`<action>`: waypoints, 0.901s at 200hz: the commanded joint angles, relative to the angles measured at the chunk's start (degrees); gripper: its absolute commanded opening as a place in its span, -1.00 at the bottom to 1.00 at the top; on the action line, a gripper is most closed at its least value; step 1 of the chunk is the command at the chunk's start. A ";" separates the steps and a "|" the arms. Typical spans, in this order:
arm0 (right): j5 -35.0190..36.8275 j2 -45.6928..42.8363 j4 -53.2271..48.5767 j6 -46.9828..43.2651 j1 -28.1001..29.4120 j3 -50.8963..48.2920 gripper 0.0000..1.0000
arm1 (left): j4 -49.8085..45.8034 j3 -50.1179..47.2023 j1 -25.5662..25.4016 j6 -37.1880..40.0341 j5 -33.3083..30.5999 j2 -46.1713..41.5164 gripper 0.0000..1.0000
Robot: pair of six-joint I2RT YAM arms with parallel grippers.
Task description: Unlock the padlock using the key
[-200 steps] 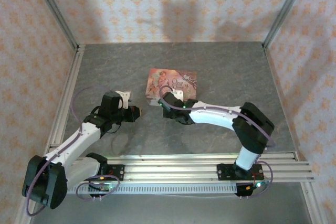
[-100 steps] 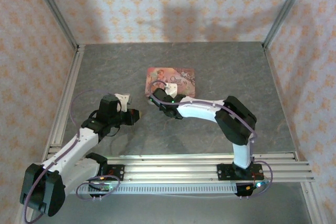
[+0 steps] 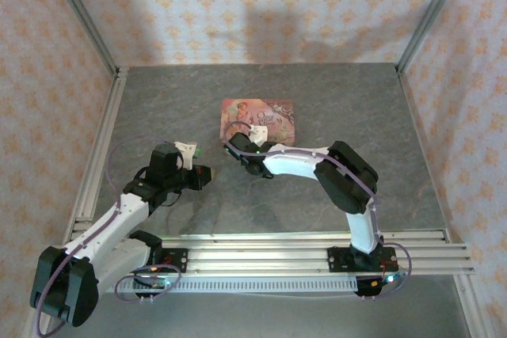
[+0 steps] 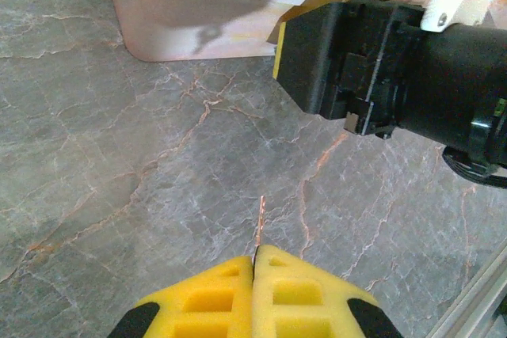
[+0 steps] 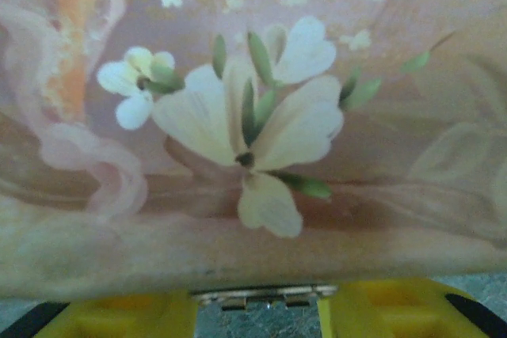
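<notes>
The key (image 4: 260, 223) pokes from your left end effector (image 4: 255, 257), which is clamped shut on it at the bottom centre of the left wrist view. It looks thin, light and stiff, so hold it by the head. Your right end effector (image 5: 257, 310) straddles a silvery metal piece (image 5: 265, 297) at the floral box's (image 5: 253, 116) lower edge; you cannot tell whether it grips.

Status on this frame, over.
Left gripper: jaws shut on key. Right gripper: jaws astride metal fitting at floral box edge, grip unclear. Right gripper sits ahead of key.
</notes>
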 commanded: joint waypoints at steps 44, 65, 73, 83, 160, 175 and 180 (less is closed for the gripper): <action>2.31 1.92 1.55 -0.90 -1.43 1.45 -0.54 | 1.43 -1.35 -0.51 1.26 1.24 -1.33 -1.00; 1.17 0.89 1.88 -2.60 -1.63 1.13 -0.71 | 1.84 -1.45 -0.45 1.34 1.53 -1.34 -1.00; 0.69 0.34 1.97 -3.31 -1.69 0.84 -0.75 | 2.17 -1.63 -0.47 1.34 1.69 -1.42 -1.00; 0.03 -0.52 2.02 -4.03 -1.77 0.43 -0.79 | 2.90 -1.88 -0.50 1.18 1.94 -1.51 -1.00; -16.06 -8.76 -1.42 -8.39 -3.57 -1.55 -0.96 | 14.90 -4.59 -1.79 0.64 9.45 0.12 -1.00; -19.59 -10.06 -1.68 -7.66 -4.55 -1.70 -0.97 | 17.72 -4.47 -3.11 1.59 10.63 1.88 -1.00; -20.95 -10.37 -1.75 -7.56 -4.88 -1.73 -0.98 | 18.49 -4.25 -3.46 1.91 10.89 2.67 -1.00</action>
